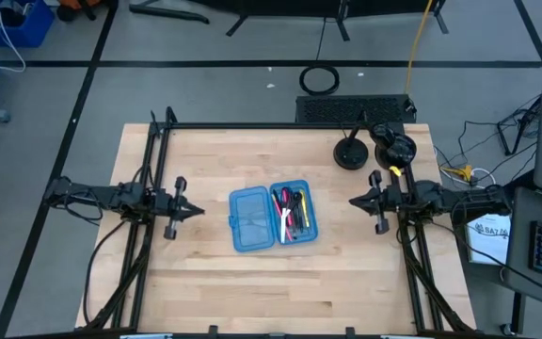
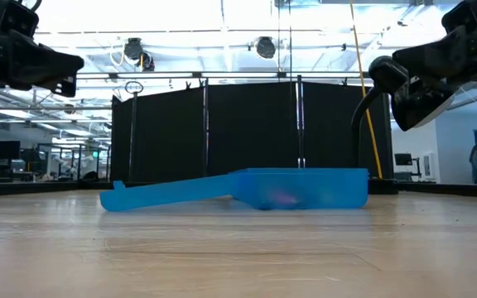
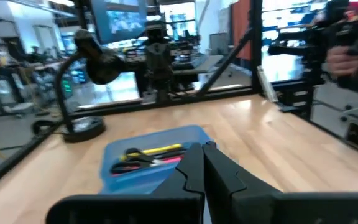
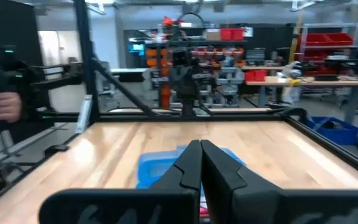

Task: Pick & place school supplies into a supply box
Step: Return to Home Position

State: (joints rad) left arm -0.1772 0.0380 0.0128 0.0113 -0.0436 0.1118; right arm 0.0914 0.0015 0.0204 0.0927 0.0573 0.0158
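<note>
Probably little risk: left tool (image 1: 197, 210) and right tool (image 1: 353, 200), both pinched shut and empty, are held well clear of the supply box (image 1: 251, 226); only the black lamp (image 1: 351, 153) near the right arm could be clipped. Box is laid open mid-worktop (image 1: 346, 273), translucent blue, school supplies (image 1: 292, 212) gathered in the half nearer the right arm.

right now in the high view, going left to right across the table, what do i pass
left end effector, shut → empty half of the supply box → school supplies lying in its other half → right end effector, shut
</note>
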